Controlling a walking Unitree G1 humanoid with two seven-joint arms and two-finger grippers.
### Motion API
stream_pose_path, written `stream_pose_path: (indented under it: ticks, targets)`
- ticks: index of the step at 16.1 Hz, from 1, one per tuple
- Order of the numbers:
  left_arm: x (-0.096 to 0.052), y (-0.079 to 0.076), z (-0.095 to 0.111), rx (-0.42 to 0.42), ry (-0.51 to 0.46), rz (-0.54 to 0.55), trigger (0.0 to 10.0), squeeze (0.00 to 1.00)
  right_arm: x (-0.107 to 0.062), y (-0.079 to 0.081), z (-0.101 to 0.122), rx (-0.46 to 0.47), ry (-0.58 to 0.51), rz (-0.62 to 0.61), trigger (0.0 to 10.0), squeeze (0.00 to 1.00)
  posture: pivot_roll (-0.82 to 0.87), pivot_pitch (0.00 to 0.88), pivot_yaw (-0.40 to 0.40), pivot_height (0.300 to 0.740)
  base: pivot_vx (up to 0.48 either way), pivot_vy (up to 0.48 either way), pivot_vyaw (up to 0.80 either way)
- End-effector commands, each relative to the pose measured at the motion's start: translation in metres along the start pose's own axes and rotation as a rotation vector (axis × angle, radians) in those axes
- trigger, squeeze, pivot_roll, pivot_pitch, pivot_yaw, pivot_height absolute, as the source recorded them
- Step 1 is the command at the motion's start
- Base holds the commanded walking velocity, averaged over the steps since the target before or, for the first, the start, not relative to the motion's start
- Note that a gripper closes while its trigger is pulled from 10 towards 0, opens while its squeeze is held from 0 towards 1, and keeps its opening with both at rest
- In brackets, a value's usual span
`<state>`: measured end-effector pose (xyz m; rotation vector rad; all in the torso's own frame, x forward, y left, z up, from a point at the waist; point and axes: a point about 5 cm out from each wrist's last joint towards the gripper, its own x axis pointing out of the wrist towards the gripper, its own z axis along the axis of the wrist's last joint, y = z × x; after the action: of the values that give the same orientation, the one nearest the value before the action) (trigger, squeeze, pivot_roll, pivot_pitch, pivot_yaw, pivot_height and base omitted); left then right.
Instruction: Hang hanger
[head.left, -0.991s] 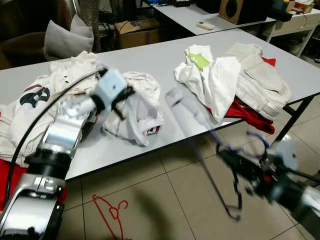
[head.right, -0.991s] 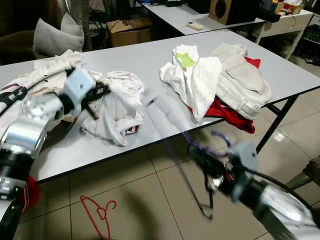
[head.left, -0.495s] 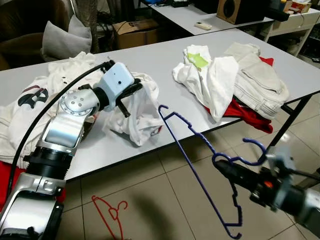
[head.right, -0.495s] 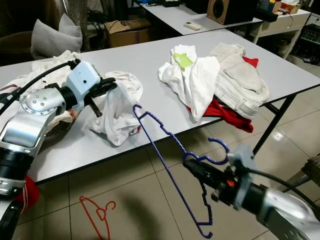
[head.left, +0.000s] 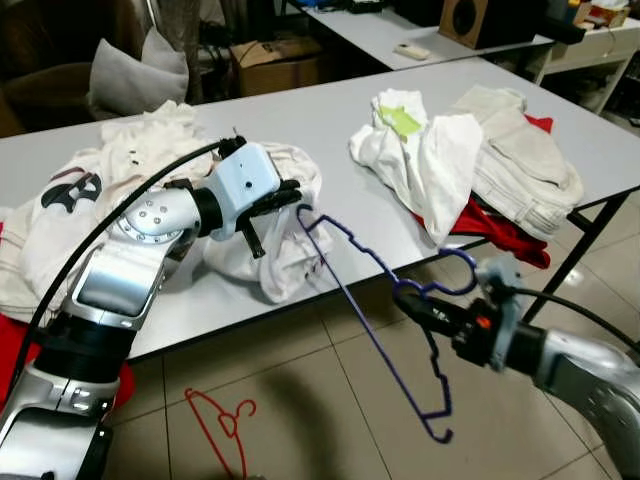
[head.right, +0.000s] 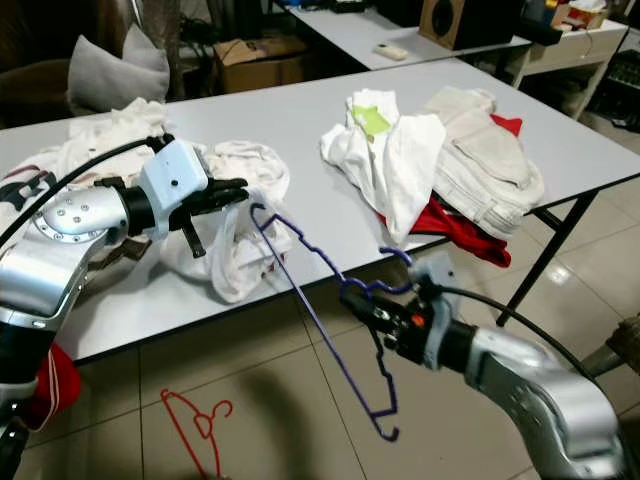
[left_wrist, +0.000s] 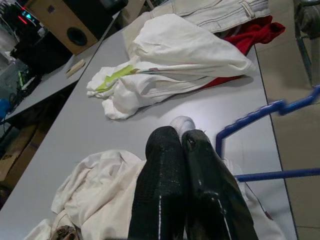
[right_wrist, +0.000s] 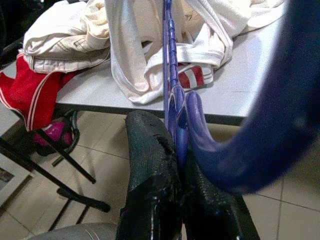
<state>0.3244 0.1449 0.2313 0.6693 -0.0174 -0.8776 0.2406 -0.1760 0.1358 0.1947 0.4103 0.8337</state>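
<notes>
We see our right gripper (head.left: 425, 308) out past the front edge of the grey surface (head.left: 330, 110), jaws pinching the neck of a blue wire hanger (head.left: 375, 310) just below its hook. The hanger slants in the air, one shoulder tip just beside a white garment (head.left: 275, 215). Our left gripper (head.left: 285, 195) holds a fold of that garment lifted off the surface, jaws pressed together on the cloth. We judge the main risk is the hanger tip snagging or missing the neck opening, since the cloth hangs bunched; a thin wire could also twist in the pinch. A red hanger (head.left: 222, 425) lies on the floor below
</notes>
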Motion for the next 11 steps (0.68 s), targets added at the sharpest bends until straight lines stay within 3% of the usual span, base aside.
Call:
stream_pose_path:
  ticks: [1,4,6,9,11]
  targets:
    - [-0.002,-0.002,0.007,0.007,-0.023,-0.024,0.0,0.0,0.005,-0.005,0.001,0.007,0.015,-0.031,10.0,0.0,-0.19,0.0,0.031,0.74,0.0,0.0,0.0]
    - [-0.002,-0.008,0.015,0.002,-0.051,-0.067,0.0,0.0,0.025,-0.004,0.007,0.044,0.01,0.017,10.0,0.0,-0.19,0.0,0.026,0.74,0.0,0.0,0.0]
    - [-0.001,-0.011,0.023,0.014,-0.088,-0.089,0.0,0.0,0.042,-0.008,0.002,0.061,0.067,0.017,10.0,0.0,-0.18,0.0,0.02,0.74,0.0,0.0,0.0]
    - [-0.006,-0.018,0.023,0.028,-0.071,-0.149,0.0,0.0,0.051,-0.019,0.0,0.19,0.06,-0.056,10.0,0.0,-0.18,0.0,0.018,0.74,0.0,0.0,0.0]
    - [-0.007,-0.022,0.025,0.021,-0.079,-0.182,0.0,0.0,0.052,-0.027,-0.005,0.226,0.061,-0.099,10.0,0.0,-0.17,0.0,0.017,0.74,0.0,0.0,0.0]
